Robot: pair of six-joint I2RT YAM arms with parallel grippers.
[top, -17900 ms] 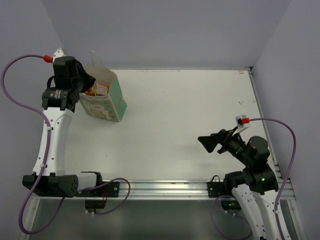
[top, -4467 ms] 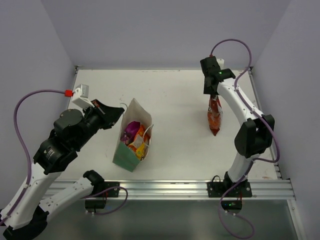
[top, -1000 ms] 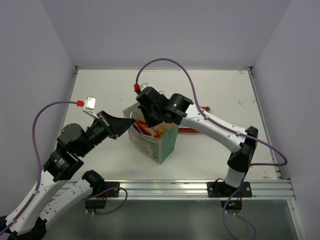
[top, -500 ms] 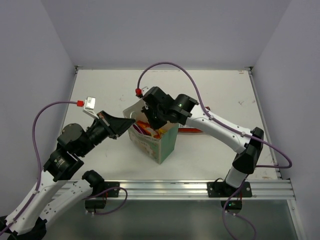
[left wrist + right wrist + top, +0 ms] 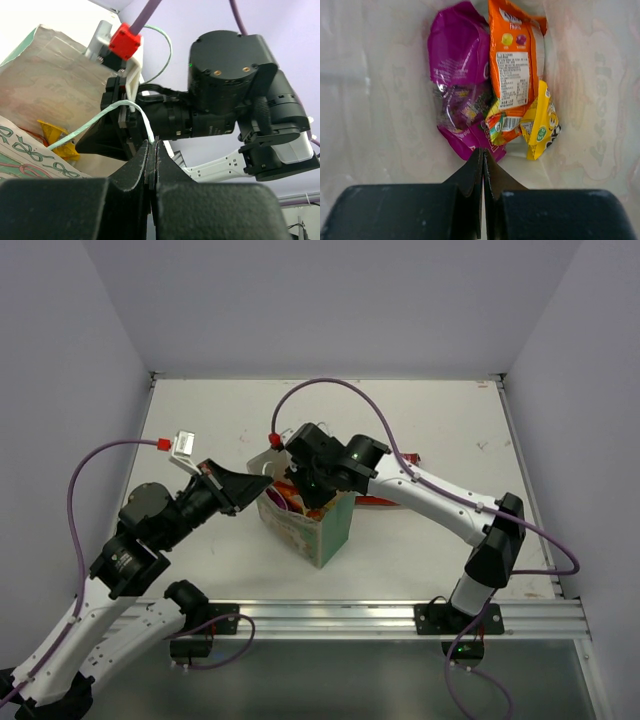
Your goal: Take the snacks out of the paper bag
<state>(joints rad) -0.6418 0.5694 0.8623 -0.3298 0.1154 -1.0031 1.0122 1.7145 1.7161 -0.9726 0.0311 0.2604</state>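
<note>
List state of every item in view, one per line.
paper bag: upright, mouth open.
left hand: shut on string handle.
right hand: shut, inside bag, tips at purple packet.
purple packet: in bag.
orange packet: in bag.
yellow packet: in bag.
red packet: out, lying on table.

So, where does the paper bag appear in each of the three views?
Top external: the bag stands just left of centre, between the arms.
Left wrist: the bag is at the left, mouth open; the left end effector pinches its handle.
Right wrist: the bag fills the picture, seen from inside, snacks at the bottom.
Shared landmark: the right end effector, inside the bag's mouth in every view.
</note>
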